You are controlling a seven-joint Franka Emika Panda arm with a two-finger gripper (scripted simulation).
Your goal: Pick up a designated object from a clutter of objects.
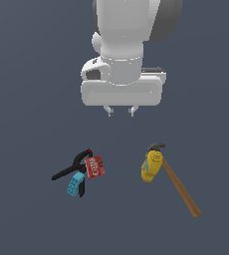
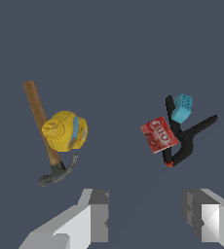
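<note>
The fingers of the gripper stand apart with nothing between them, hanging well above a plain dark grey desk — no walls or room show beyond it. The black spring clamp lies flat on the desk, below the fingers and off toward the exterior view's left, well apart from them. A small red box touches its jaw end, and a cyan studded brick sits between its two handles. Toward the exterior view's right lie a yellow bottle and a wooden-handled hammer — touching each other.
</note>
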